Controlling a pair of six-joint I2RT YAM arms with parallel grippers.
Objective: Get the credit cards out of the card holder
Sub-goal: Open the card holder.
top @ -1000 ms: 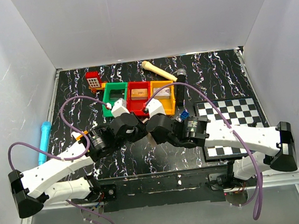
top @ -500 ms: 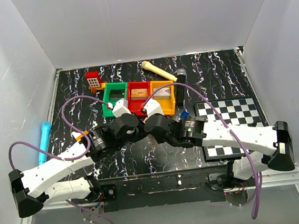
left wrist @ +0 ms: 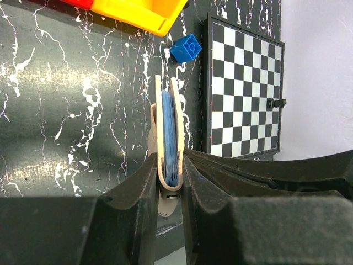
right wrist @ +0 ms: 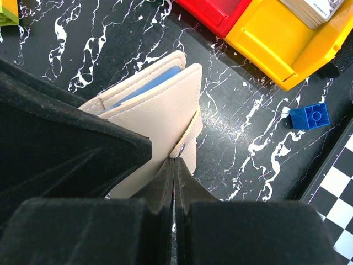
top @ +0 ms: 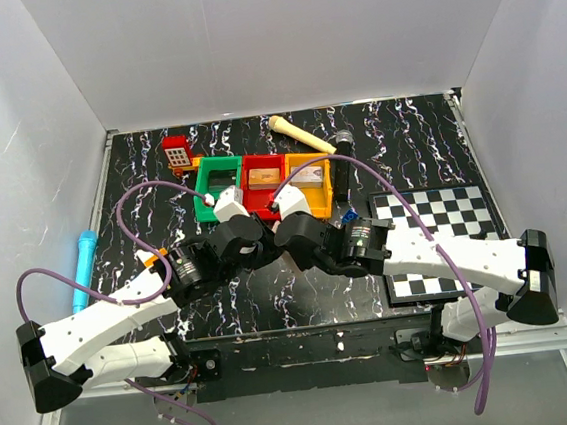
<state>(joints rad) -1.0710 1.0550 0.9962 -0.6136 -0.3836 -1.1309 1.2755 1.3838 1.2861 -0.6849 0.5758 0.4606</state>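
Two grips share the holder [left wrist: 166, 121]: the left fingers [left wrist: 151, 174] clamp it edge-on near its fold, and the right fingers [right wrist: 174, 165] pinch together on its strap. It sits at 7 o'clock from the yellow bin [right wrist: 276, 44], barely parted, with blue lining showing and the cards unseen. Likely trouble: with the left squeeze pressing both flaps shut, pulling could slip the thin strap free or twist the holder out.

The table [top: 408, 150] is black with thin white wiggly lines, like marble. A plain white back wall [top: 277, 42], a left wall [top: 16, 148] and a right wall [top: 542, 77] stand around it on three sides. The light is soft and even. A grey strip [top: 313, 411] runs along the near edge
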